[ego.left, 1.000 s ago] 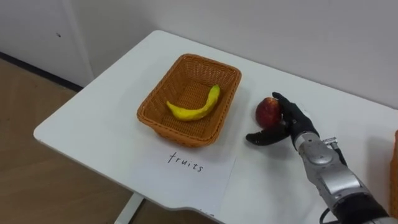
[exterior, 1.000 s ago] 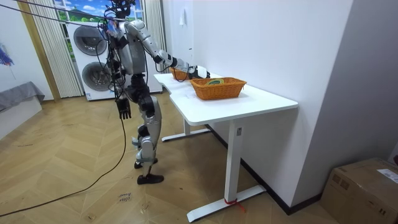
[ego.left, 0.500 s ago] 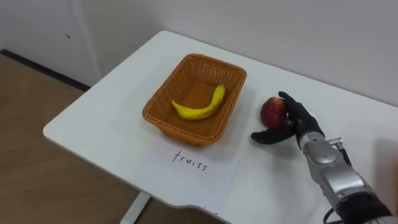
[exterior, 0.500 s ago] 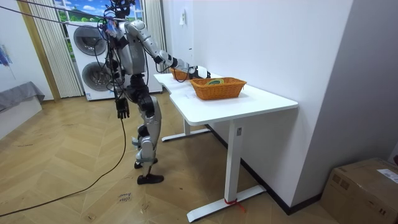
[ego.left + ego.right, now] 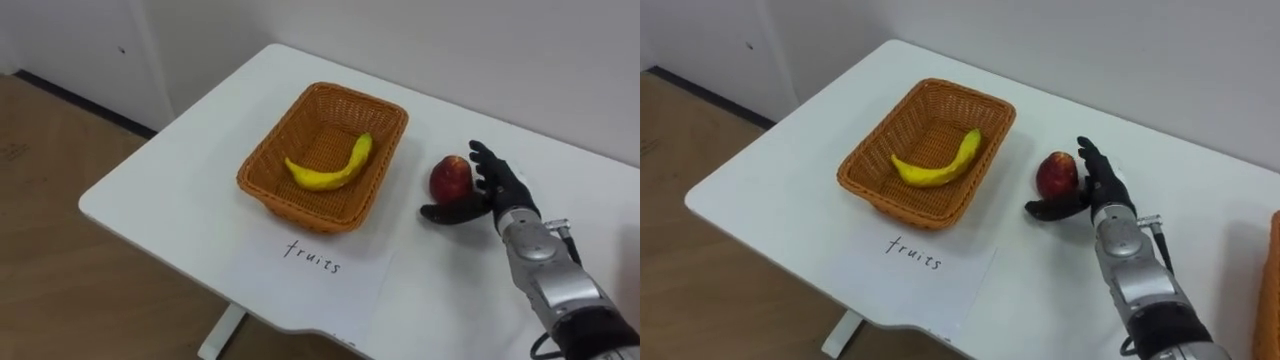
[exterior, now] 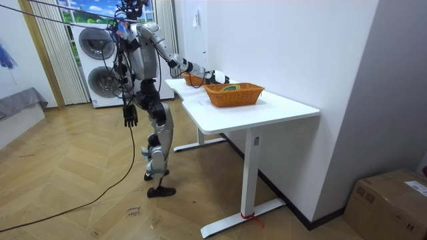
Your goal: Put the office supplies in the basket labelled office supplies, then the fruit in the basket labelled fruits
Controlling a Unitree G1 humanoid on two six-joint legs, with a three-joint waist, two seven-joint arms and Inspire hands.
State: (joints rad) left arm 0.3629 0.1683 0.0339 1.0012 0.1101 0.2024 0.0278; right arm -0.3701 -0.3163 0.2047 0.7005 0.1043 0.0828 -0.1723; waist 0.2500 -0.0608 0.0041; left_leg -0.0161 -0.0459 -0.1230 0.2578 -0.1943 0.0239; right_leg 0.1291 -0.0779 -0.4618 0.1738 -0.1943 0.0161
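A red apple [image 5: 451, 178] lies on the white table [image 5: 170, 190], to the right of a woven fruit basket [image 5: 300, 206]. One yellow banana [image 5: 332, 172] lies inside that basket. My right hand [image 5: 500, 190] is open beside the apple, with straight fingers behind its right side and the thumb reaching along the table in front of it. The apple rests on the table between thumb and fingers. In the room view I stand at the table's end, right arm stretched over it, and my left hand [image 6: 130, 117] hangs relaxed at my side.
A paper sheet with a handwritten label [image 5: 315, 262] lies in front of the fruit basket, near the table's front edge. A second woven basket [image 6: 233, 93] stands further along the table, and its edge [image 5: 1273, 290] shows at the far right. A wall runs behind the table.
The whole picture has shifted slightly, so the camera moved. My right hand stays at the apple, its fingers a little straighter and more spread. The apple has not left the table.
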